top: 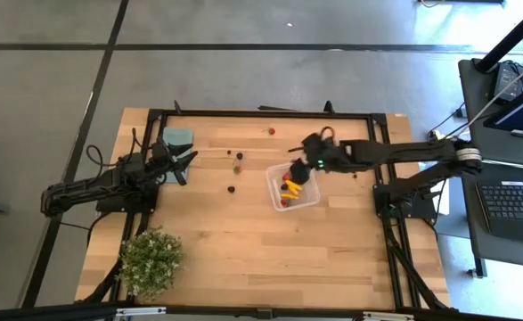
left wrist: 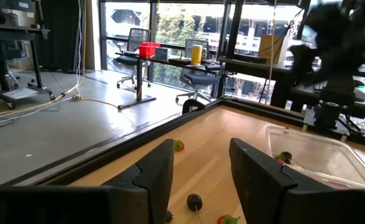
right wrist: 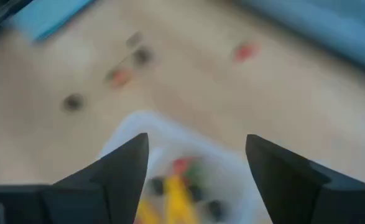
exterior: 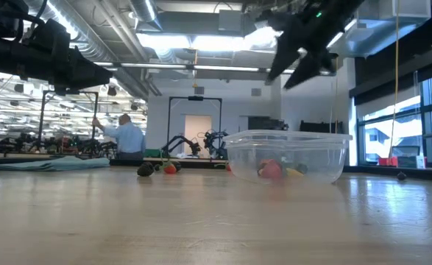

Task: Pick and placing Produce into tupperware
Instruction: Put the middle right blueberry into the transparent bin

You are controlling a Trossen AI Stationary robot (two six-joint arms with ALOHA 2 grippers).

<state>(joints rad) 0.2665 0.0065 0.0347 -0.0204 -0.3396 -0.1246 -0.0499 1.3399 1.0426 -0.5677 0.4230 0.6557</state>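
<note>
Dark fingers (right wrist: pixel 123 171) of our right gripper (right wrist: pixel 198 165) stood wide apart with nothing between them, hanging above the tupperware (top: pixel 294 186), which sat right of the desk's (top: pixel 243 250) middle. Inside it lay orange-yellow pieces (top: pixel 290 186) and a red bit (top: pixel 284 202). More produce (top: pixel 238 157) was scattered between the container and our left gripper (top: pixel 183 163), plus one red piece (top: pixel 272 131) near the far edge. Our left gripper waited near the teal rectangle (top: pixel 177 136), fingers partly apart and empty.

We judged this a release just finishing; doing it well meant lifting straight up clear of the rim before swinging toward the loose pieces, so the light container was not nudged.

We could not count the pieces inside: the right arm covered part of the container from above, and the right wrist view was blurred.
</note>
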